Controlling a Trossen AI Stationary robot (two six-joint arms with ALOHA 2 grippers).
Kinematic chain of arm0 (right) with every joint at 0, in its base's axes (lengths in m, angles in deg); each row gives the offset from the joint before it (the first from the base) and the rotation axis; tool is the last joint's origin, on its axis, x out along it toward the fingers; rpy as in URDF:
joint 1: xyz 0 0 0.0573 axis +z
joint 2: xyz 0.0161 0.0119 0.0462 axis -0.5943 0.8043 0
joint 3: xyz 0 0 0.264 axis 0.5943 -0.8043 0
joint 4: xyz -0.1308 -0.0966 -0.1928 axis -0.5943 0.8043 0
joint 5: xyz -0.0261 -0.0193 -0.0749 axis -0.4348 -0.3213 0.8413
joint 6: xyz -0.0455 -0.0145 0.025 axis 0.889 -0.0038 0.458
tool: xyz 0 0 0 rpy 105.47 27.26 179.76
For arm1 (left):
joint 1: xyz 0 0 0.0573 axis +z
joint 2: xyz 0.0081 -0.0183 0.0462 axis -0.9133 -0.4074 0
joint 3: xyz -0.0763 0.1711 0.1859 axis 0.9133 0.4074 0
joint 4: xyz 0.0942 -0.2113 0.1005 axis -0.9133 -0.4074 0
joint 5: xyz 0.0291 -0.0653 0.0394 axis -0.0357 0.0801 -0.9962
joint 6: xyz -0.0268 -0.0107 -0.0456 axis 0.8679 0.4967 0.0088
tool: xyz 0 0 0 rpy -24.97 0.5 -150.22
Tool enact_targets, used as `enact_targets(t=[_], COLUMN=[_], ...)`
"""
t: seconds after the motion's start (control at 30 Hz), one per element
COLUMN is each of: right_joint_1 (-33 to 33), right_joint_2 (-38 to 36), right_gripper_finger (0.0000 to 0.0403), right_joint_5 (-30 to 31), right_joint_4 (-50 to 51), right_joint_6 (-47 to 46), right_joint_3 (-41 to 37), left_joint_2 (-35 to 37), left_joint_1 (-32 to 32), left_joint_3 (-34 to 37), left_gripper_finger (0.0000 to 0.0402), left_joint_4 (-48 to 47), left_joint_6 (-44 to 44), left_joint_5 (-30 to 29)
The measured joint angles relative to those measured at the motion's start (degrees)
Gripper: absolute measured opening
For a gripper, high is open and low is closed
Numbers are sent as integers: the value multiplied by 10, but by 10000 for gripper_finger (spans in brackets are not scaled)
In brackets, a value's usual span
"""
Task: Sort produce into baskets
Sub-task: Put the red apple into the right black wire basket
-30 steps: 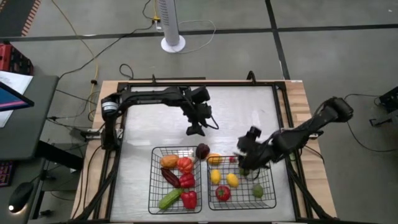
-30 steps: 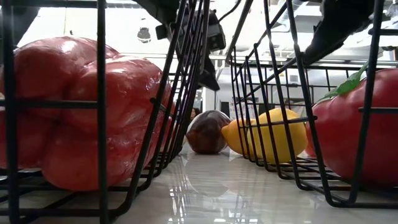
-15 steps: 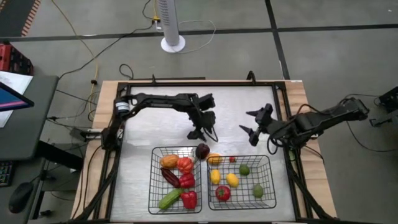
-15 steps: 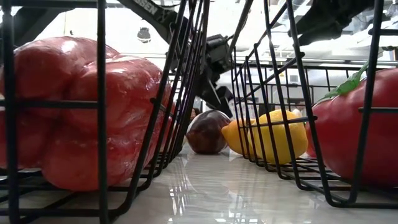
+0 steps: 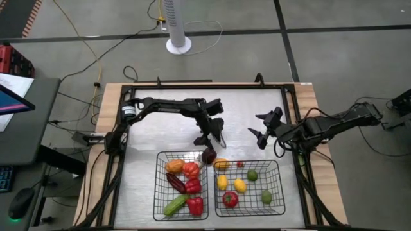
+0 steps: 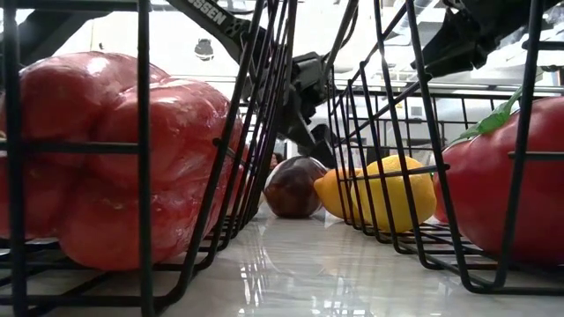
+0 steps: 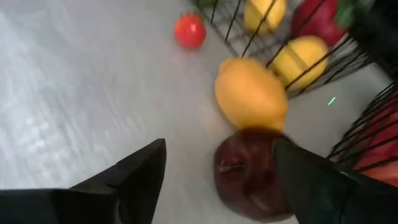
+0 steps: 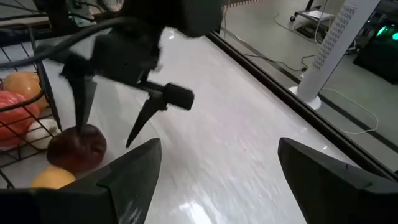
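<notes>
Fingers of the left gripper (image 7: 214, 180) are spread wide and hold nothing. They hang just over the dark plum (image 7: 252, 171), one finger above it and the other off to one side. The plum lies on the table (image 5: 148, 138) in the gap between the two baskets, at their far end, touching a lemon (image 7: 250, 93). A small tomato (image 7: 189, 31) lies near. To do this well, get the plum in the middle, go straight down, and close softly so it does not roll onto the lemon or the left basket (image 5: 158, 186). The right gripper (image 5: 259, 129) waits open and empty, above the table beyond the right basket (image 5: 280, 186).
</notes>
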Motion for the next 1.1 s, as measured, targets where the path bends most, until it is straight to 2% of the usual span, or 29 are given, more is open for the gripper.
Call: enact_targets(t=[0.07, 0.27, 0.57, 0.83, 0.93, 1.0, 1.07, 1.1], right_joint_1=[0, 0, 0, 0, 0, 0, 0, 1], right_joint_2=[0, 1, 1, 1, 1, 1, 1, 1], right_gripper_finger=[349, 349, 349, 349, 349, 349, 349, 349], right_joint_5=[0, -11, -11, -12, -14, -16, -23, -26], right_joint_4=[0, -5, -5, -5, -5, -5, -5, -5], right_joint_6=[-1, -2, -2, -2, -2, -2, -4, -5], right_joint_3=[0, 0, 0, 0, 0, 0, 0, 0], left_joint_2=[0, 0, 0, 6, 8, 4, 4, 7], left_joint_1=[-10, -20, -23, -37, -22, -8, 5, 11], left_joint_3=[0, 0, 0, -15, -52, -80, -107, -117], left_gripper_finger=[298, 340, 346, 344, 338, 331, 323, 320], left_joint_4=[0, -11, -42, -37, -70, -102, -123, -134], left_joint_6=[-15, -22, -30, -44, -45, -26, -8, -2], left_joint_5=[-24, -25, -35, -169, -267, -311, -315, -290])
